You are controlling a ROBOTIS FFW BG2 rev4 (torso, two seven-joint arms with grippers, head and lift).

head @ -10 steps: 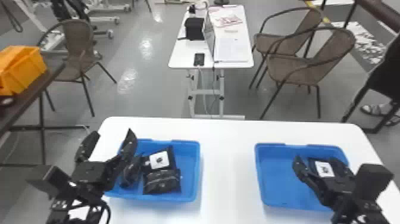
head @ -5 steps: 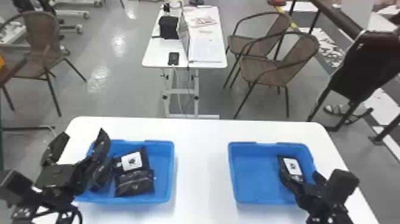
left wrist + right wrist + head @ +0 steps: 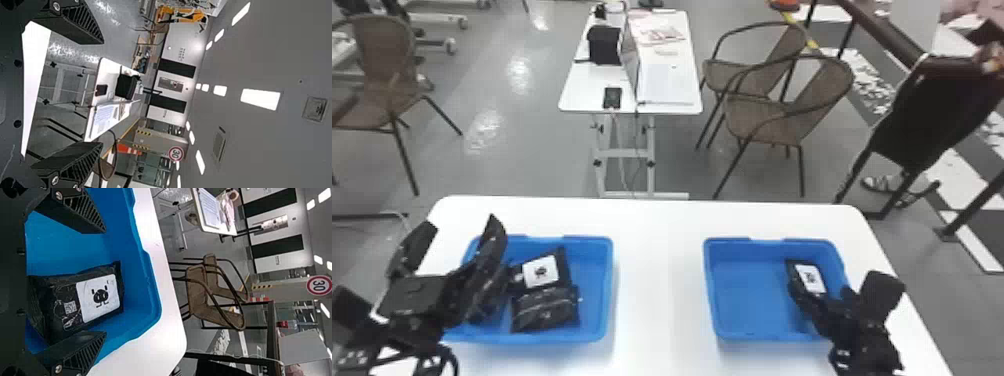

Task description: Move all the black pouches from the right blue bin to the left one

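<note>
In the head view, my left gripper (image 3: 461,225) stands open above the left blue bin's (image 3: 597,330) outer side; its fingers frame no object in the left wrist view (image 3: 101,93). A white-labelled black pouch (image 3: 539,272) and another pouch (image 3: 546,311) lie in that bin, with a dark pouch (image 3: 488,300) partly behind the left gripper. My right gripper (image 3: 819,296) is at the right blue bin's (image 3: 712,290) right side, by a black pouch (image 3: 809,277). From the right wrist, the open gripper (image 3: 103,282) has the white-labelled pouch (image 3: 58,301) between its spread fingers.
Both bins stand on a white table (image 3: 657,280), with a stretch of tabletop between them. Beyond its far edge are a smaller white table (image 3: 667,85) and wicker chairs (image 3: 767,115). The right bin's wall (image 3: 150,286) runs beyond the right fingertips.
The head view has turned to the right, so the bins appear farther left. My right gripper has moved lower at its bin, closer around the pouch. The left gripper keeps its place over its bin.
</note>
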